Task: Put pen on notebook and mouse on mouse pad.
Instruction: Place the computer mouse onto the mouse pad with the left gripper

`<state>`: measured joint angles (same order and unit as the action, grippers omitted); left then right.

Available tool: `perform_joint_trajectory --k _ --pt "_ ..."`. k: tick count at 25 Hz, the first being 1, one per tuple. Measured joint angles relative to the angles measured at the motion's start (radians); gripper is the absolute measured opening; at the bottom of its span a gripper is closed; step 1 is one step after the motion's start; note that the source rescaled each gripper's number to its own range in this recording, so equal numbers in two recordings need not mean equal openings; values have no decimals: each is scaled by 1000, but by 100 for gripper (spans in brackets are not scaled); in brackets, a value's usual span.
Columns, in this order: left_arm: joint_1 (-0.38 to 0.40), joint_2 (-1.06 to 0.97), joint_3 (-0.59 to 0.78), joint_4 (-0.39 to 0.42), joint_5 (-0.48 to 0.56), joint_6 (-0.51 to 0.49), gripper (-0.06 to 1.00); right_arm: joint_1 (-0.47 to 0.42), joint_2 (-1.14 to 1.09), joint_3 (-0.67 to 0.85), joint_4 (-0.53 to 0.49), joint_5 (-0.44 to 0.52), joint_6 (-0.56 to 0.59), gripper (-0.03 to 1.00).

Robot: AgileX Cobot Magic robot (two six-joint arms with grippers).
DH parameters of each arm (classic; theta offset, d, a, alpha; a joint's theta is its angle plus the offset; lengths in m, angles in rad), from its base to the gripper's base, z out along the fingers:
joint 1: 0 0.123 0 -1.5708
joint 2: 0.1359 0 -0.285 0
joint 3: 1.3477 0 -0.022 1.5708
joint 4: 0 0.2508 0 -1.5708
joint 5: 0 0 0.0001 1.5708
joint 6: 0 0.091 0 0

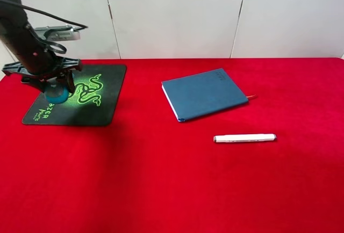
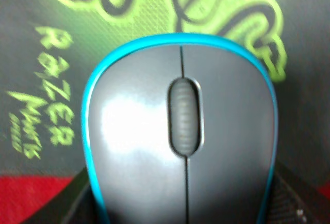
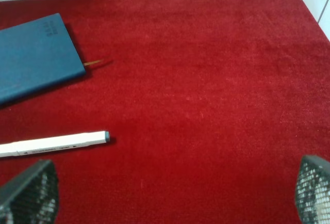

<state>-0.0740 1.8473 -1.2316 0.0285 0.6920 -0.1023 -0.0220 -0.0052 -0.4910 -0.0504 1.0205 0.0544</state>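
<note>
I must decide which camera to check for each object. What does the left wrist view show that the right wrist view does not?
Only the left wrist view: the mouse, gripped by the shut left gripper, over the mouse pad with its green logo. Only the right wrist view: the notebook, the pen lying apart from it, and the open right gripper. Both: the red tablecloth, though the left wrist view shows only small corners of it.

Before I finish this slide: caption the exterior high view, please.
Left gripper holds the mouse over the Razer mouse pad; the pen lies on the red cloth near the notebook.
</note>
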Motion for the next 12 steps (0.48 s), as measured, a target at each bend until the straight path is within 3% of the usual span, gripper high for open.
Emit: perform_joint_trajectory --k 12 --pt "16 170 -130 15 13 15 0 0 0 0 0 0 0 100"
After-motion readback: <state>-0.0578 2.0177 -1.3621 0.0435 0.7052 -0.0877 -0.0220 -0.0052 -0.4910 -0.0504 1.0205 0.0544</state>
